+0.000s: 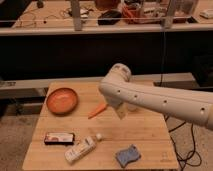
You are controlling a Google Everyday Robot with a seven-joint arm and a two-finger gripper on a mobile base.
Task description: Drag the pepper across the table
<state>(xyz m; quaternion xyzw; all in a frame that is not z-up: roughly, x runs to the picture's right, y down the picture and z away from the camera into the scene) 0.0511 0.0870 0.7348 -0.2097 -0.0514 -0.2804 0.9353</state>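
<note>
Wooden table (145, 134): pepper (97, 110) just beside tool (121, 111), toward orange bowl (62, 100); tool state unclear.

The jaws, high over the counter (150, 131) just right of the pepper (97, 111), are mostly covered by the white arm (150, 97). The arm also hides the pepper's end nearest them, so contact there cannot be told, and the arm itself runs off the right edge. In front of the jaws, the dark packet (59, 138) and white bottle (81, 149) bear labels too blurred to read, and the blue item (128, 156) is too soft to name.
</note>
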